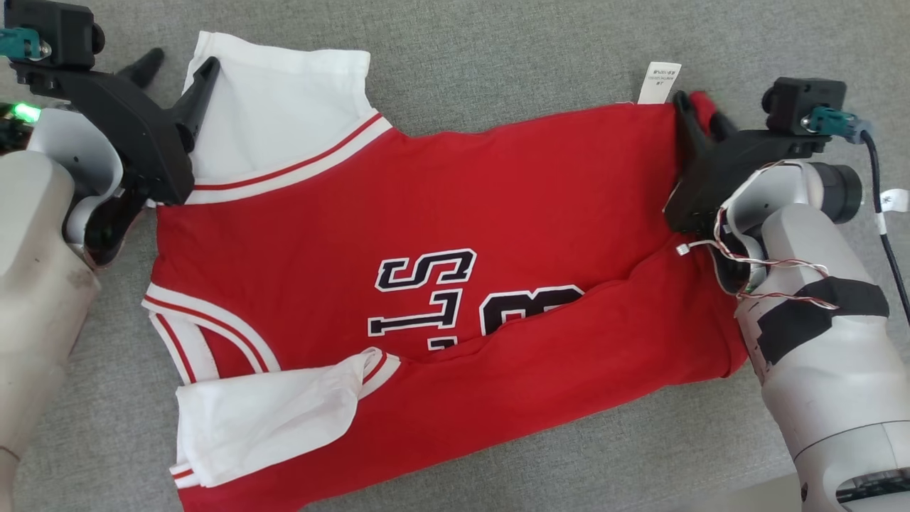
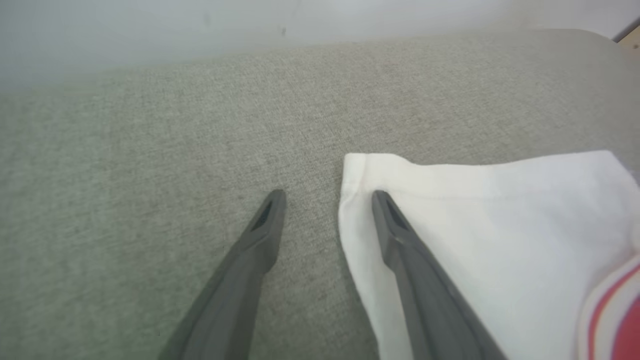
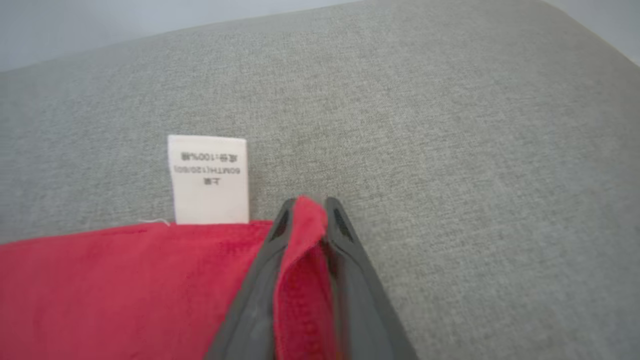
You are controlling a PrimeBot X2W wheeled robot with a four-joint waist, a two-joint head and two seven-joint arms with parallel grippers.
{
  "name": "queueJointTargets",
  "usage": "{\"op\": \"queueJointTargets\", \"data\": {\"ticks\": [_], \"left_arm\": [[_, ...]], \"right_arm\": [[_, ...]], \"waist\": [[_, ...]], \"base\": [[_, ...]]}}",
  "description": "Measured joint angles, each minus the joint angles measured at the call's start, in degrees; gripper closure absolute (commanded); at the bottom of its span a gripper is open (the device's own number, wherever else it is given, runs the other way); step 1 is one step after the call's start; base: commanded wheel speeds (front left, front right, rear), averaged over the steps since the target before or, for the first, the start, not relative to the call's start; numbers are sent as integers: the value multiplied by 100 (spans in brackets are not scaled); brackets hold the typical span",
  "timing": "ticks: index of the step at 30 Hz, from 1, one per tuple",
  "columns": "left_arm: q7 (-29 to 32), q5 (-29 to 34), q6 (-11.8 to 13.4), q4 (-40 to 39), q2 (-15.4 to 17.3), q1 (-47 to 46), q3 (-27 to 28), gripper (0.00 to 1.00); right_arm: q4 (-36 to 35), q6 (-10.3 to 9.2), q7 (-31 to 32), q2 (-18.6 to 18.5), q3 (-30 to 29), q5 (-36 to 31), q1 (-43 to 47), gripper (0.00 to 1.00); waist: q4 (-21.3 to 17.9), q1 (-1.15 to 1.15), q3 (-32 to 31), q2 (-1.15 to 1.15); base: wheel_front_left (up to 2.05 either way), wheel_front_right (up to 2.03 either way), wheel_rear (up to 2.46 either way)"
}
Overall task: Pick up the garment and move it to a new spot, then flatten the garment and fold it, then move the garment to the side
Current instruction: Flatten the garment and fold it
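The garment (image 1: 426,235) is lying spread sideways across a grey cloth surface (image 1: 498,43), collar end toward the robot's left and hem toward its right. It is looking mostly flat. The near long side appears to be turned up over the lettering, though from the head view I am not sure whether that is a made fold or just a ruck.

The left end effector (image 2: 328,196) is hanging over the far sleeve (image 1: 277,107) with its fingers spread. One finger is lying over the white cloth and the other over the bare surface, so it is gripping nothing. The right end effector (image 3: 310,202) is pinching the far hem corner of the garment, just beside the label (image 3: 209,179).

By my reading, the move to a new spot and the flattening are largely behind, and the folding is under way. The left side needs to be closing on the sleeve edge before the far side can be carried over. The remaining folds and the move to the side are left.
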Motion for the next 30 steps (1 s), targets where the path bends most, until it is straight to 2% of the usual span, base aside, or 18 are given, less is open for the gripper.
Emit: {"op": "queueJointTargets", "data": {"ticks": [5,14,21,25,30], "left_arm": [[-168,-182,0,68,-25,-12,-211,100],[-891,-586,0,-232,13,-62,-458,100],[-1546,-881,0,-1181,380,547,-679,100],[-1789,-990,2,-1860,604,1102,-619,100],[-1917,-1007,364,-2841,848,2043,-336,100]], "right_arm": [[13,4,-100,-68,246,177,-20,100],[-99,4,-565,-315,635,420,42,100],[-344,4,-917,-634,958,622,534,100],[-527,4,-1074,-833,1067,715,908,100],[-727,4,-1262,-976,1068,813,1325,100]], "waist": [[15,1,-49,0],[151,1,-360,0],[302,0,-763,0],[401,-1,-978,-1],[554,-1,-1136,-1]], "base": [[0,0,0],[0,0,0],[0,0,0],[0,0,0],[0,0,0]]}}
